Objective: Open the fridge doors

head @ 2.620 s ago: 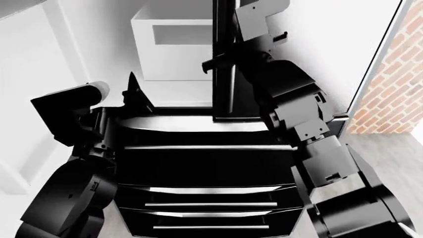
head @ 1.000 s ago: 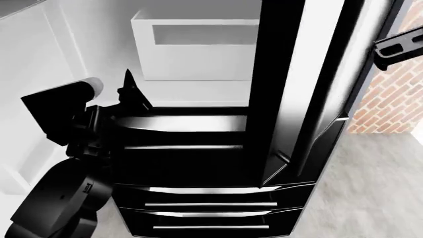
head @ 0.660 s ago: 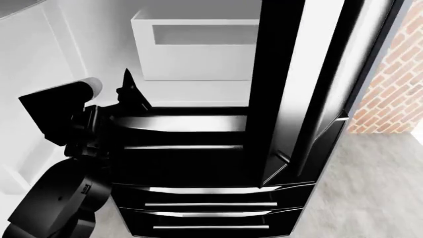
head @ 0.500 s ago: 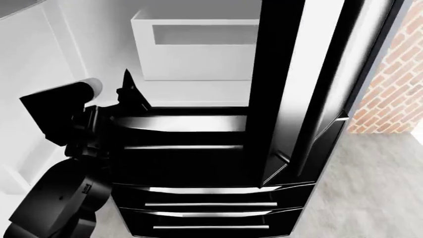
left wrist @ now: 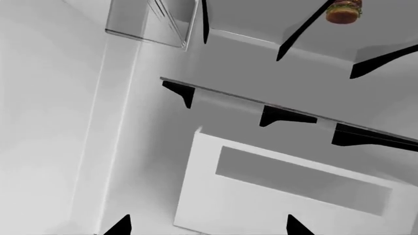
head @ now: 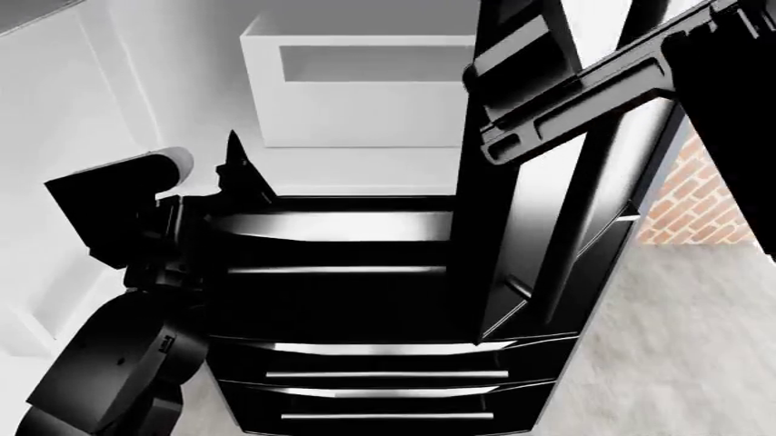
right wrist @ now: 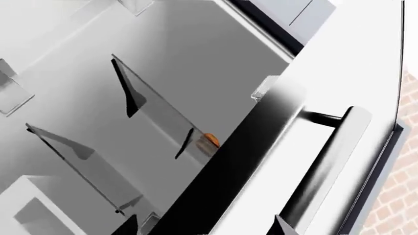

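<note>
Fridge doors: right door (head: 570, 209) partly swung out beside drawers (head: 388, 372), handle (right wrist: 326, 161) free; left door swung open, interior open that side. We hold left gripper (head: 236, 168) at interior's edge, right gripper (head: 533, 109) in front of right door, likely to push. Neither grasps anything; jaw gaps unclear.

Glossy black blocky arms (head: 115, 363), one left joint capped pale grey (head: 170, 163).

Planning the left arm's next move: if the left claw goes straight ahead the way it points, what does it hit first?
Probably the white bin, dead ahead of the open left claw, though depth is unclear.
</note>
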Controlling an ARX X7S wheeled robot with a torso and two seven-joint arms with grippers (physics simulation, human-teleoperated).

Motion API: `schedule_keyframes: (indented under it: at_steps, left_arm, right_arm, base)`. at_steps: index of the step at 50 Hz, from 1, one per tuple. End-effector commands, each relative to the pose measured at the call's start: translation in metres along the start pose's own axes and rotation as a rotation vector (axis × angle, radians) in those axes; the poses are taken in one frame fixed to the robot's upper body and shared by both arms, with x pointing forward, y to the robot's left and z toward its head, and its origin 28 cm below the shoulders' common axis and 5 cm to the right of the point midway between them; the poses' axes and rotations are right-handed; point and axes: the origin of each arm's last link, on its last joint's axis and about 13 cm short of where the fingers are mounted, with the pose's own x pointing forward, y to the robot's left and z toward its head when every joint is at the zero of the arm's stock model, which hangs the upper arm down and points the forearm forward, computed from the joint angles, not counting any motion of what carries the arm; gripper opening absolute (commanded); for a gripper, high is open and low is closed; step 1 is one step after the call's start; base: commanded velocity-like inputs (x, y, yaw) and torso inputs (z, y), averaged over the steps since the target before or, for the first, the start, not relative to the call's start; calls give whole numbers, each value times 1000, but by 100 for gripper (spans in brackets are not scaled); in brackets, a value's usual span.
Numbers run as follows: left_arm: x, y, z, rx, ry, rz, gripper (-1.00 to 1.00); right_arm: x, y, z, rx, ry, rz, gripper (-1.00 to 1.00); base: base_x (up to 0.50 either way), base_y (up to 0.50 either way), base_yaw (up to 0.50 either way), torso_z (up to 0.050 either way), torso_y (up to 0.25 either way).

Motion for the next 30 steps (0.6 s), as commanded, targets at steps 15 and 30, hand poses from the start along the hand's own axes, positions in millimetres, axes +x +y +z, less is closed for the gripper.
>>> schedule_keyframes:
  at_steps: [15, 30]
  left_arm:
    - [-1, 0, -3, 3, 3, 1, 100]
    - [-2, 1, -5, 9, 6, 0, 100]
  right_arm:
    - [29, 26, -1, 11, -40, 139, 100]
    - [55, 32, -7, 65, -33, 210, 100]
  base:
    - [0, 0, 0, 0, 0]
    - [0, 0, 0, 0, 0]
